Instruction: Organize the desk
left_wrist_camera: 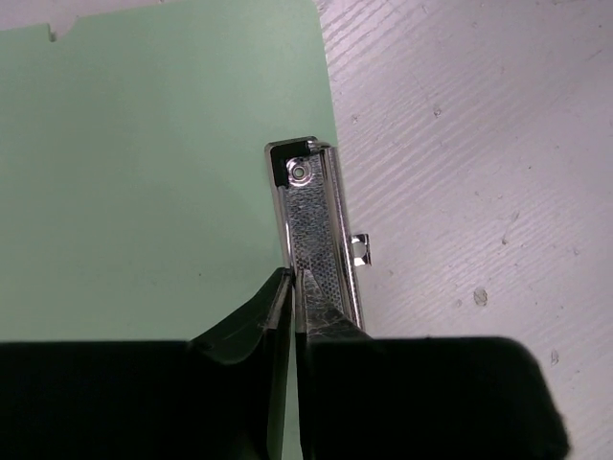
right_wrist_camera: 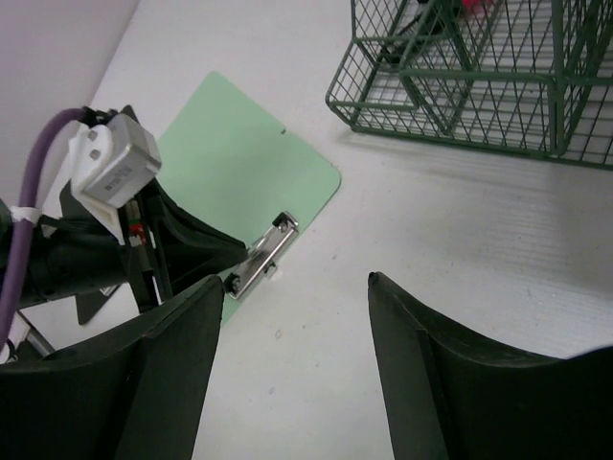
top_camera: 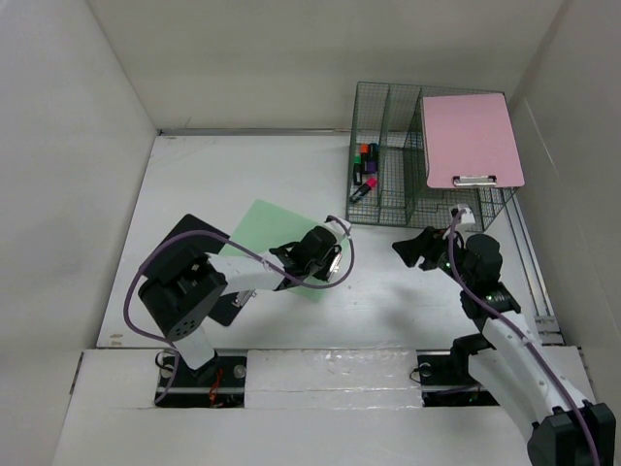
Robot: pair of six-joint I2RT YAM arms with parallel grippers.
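- The desk [top_camera: 408, 282] is the big white top under everything, w/ white walls on the left, right & far sides.
- A green clipboard [top_camera: 262, 228] lies flat on it, left of the middle, its metal clip [left_wrist_camera: 316, 220] on the right edge.
- The left gripper [left_wrist_camera: 292, 297] is down low at that clip, fingers squeezed tight together. It looks like it pinches the clip, prob. because that is the only bit that sticks up to grab on a flat board.
- The right gripper [right_wrist_camera: 295, 283] hangs over bare desk near the rack, fingers wide, holding nothing. I think it waits to help.
- The green wire rack [top_camera: 388, 146] sits at the far right. A pink clipboard [top_camera: 471, 136] stands tilted in its right part & markers [top_camera: 364, 160] lie in its left part.
- My guess: the green board goes in the rack too, next to the pink one.
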